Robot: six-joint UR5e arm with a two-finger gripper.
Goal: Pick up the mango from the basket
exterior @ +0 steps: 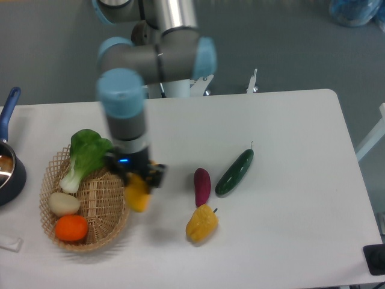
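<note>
The yellow mango (137,197) hangs in my gripper (138,180), lifted over the right rim of the tan wicker basket (102,232). The gripper is shut on the mango's upper part; its lower end sticks out below the fingers. The basket sits at the table's left front. My arm reaches down from the back over the basket's right side and hides part of the rim.
In the basket lie a green leafy vegetable (86,154), a pale potato (64,203) and a round orange fruit (71,227). On the table to the right lie a purple eggplant (202,186), a yellow-orange bell pepper (201,223) and a green cucumber (235,172). A dark pot with a blue handle (8,162) stands at the left edge.
</note>
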